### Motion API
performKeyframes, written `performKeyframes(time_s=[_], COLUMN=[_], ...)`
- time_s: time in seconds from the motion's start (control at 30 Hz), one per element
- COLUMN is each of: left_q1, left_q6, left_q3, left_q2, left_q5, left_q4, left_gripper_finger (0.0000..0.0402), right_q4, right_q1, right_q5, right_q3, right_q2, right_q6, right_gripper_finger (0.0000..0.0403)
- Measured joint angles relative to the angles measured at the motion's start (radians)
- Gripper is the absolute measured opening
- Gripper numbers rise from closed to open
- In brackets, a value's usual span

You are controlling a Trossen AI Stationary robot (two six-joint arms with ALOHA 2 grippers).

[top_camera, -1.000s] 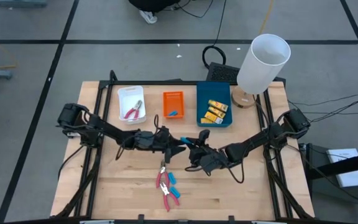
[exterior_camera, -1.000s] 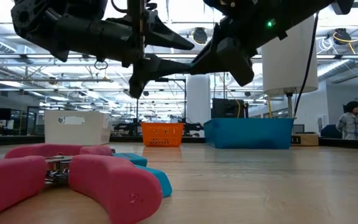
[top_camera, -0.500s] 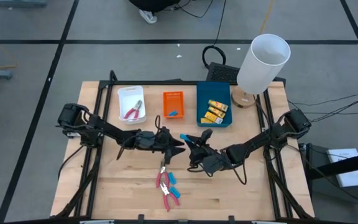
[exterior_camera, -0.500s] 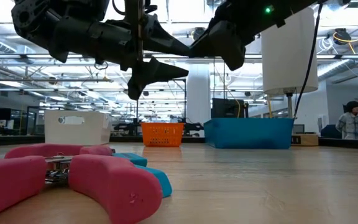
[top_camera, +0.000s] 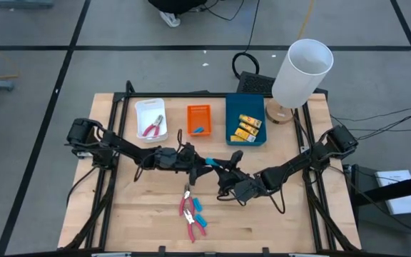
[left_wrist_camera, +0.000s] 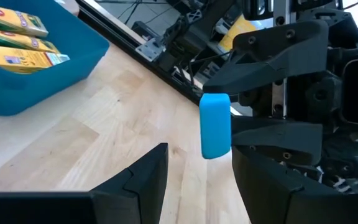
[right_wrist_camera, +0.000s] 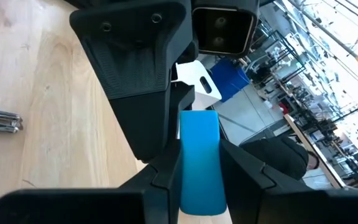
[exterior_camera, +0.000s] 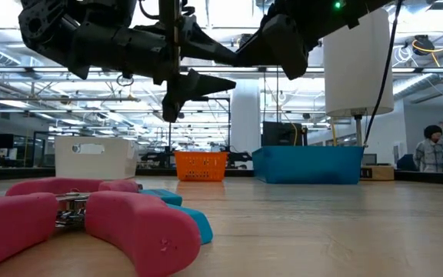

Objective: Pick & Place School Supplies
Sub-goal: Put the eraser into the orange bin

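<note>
A small light-blue piece (top_camera: 211, 162) is in the air over the table's middle, held by my right gripper (top_camera: 218, 166). The right wrist view shows the piece (right_wrist_camera: 199, 158) between that gripper's fingers. My left gripper (top_camera: 204, 165) faces it from the table's left, open. In the left wrist view its fingers (left_wrist_camera: 201, 152) stand on either side of the piece (left_wrist_camera: 215, 124); I cannot tell whether they touch it. Pink-handled tools (top_camera: 190, 214) and two more blue pieces (top_camera: 198, 205) lie on the table near its front edge. My right gripper pinches the light-blue piece between its two fingers (right_wrist_camera: 160, 177), holding the end nearer its wrist (right_wrist_camera: 199, 199). It comes in roughly level from the table's right. The piece is lifted clear, and its free end (right_wrist_camera: 197, 121) sticks out past the fingertips toward my left gripper.
At the far side stand a white tray (top_camera: 150, 109) with a pink tool, an orange tray (top_camera: 198, 111) with a blue piece, and a blue tray (top_camera: 231, 128) with yellow packets (top_camera: 247, 127). A white lamp (top_camera: 302, 71) stands at the far right corner. A person (exterior_camera: 435, 150) is in the room behind.
My right gripper, carrying the blue piece, has barely moved, staying close to my left gripper. The piece now sits between the left gripper's open fingers.
</note>
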Motion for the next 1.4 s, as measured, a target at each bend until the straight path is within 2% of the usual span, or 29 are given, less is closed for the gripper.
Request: performKeyframes(time_s=[0.8, 0.97, 1.17, 1.4], left_q1=[-0.008, 0.007, 0.043, 0.047], left_q6=[0.079, 0.074, 0.051, 0.029], left_q3=[-0.001, 0.003, 0.006, 0.005], left_q2=[-0.009, -0.012, -0.013, -0.013], left_q5=[0.047, 0.055, 0.127, 0.137], left_q4=[0.021, 0.044, 0.079, 0.086], left_gripper_finger=[0.0184, 0.0184, 0.0184, 0.0184], right_q4=[0.027, 0.041, 0.031, 0.034], right_q1=[0.000, 0.021, 0.040, 0.039], right_q5=[-0.007, 0.077, 0.121, 0.117], right_q3=[-0.001, -0.002, -0.004, -0.004], right_q2=[0.000, -0.002, -0.011, -0.011], right_q6=[-0.007, -0.078, -0.079, -0.075], right_gripper_finger=[0.0082, 0.0082, 0.0082, 0.0082])
